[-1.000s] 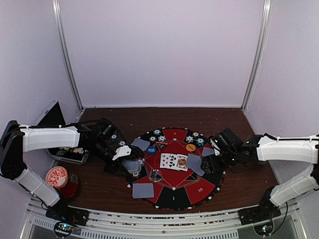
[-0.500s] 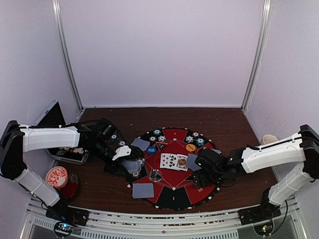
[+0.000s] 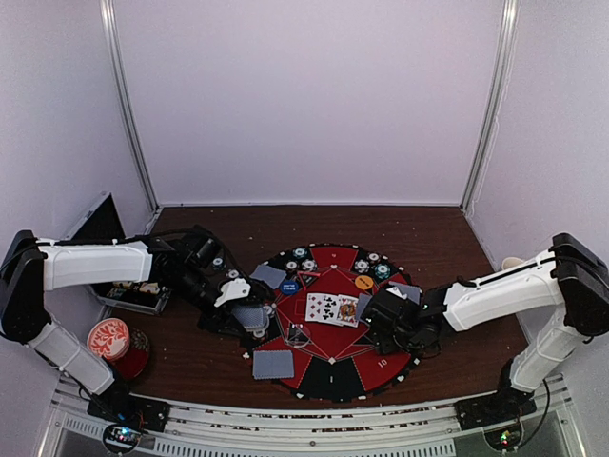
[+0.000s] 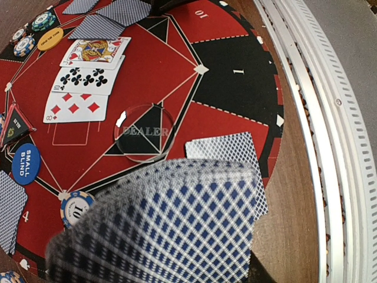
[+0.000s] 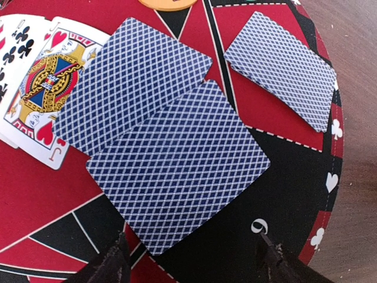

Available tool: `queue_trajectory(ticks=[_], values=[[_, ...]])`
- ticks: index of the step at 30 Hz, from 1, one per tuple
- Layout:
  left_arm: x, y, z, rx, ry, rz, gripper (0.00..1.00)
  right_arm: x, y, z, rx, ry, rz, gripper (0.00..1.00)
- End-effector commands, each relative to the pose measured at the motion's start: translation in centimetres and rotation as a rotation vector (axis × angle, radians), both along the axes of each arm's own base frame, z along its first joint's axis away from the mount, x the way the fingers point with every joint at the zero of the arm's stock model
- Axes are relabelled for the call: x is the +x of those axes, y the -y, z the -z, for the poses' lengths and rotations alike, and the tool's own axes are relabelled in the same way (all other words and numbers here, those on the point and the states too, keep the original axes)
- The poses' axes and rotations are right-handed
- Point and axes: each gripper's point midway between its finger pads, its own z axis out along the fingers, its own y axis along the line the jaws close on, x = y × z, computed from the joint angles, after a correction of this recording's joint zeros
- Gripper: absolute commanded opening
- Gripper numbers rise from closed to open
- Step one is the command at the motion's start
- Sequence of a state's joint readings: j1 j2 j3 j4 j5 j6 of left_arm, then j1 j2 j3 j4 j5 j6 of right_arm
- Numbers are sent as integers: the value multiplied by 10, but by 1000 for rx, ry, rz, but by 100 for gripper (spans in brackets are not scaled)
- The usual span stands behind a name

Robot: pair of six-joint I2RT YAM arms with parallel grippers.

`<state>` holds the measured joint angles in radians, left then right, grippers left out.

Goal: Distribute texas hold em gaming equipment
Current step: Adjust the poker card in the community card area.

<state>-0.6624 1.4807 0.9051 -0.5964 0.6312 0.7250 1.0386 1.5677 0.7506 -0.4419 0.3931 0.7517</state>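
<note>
Brown wooden table (image 3: 457,238), pale specks scattered over it. Round red-and-black mat (image 3: 333,379) lies flat mid-table, nearer the near edge than the far one. Open black case (image 3: 133,299) sits at the left edge, lid up. Red-and-white patterned disc (image 3: 108,337) is by the near-left corner, overlapping a dark red disc (image 3: 136,361). Poker chips (image 3: 233,274) lie on bare wood just off the mat's left side.
</note>
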Motion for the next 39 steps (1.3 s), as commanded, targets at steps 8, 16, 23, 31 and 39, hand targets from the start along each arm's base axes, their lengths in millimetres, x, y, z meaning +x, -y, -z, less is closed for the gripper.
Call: queue_trajectory(ticks=[8,16,23,31,39], values=[[2,6,-6,-27,20,18,39,10,27,-6,-97,63,64,69],[2,6,-5,-26,19,17,39,14,33,-8,-121,72,74,69],[2,6,-4,-24,17,17,39,17,39,-15,-141,88,87,69],[2,6,-5,-25,19,16,39,13,25,-16,-82,60,42,72],[2,5,-5,-24,18,15,39,11,49,-37,-122,121,116,75]])
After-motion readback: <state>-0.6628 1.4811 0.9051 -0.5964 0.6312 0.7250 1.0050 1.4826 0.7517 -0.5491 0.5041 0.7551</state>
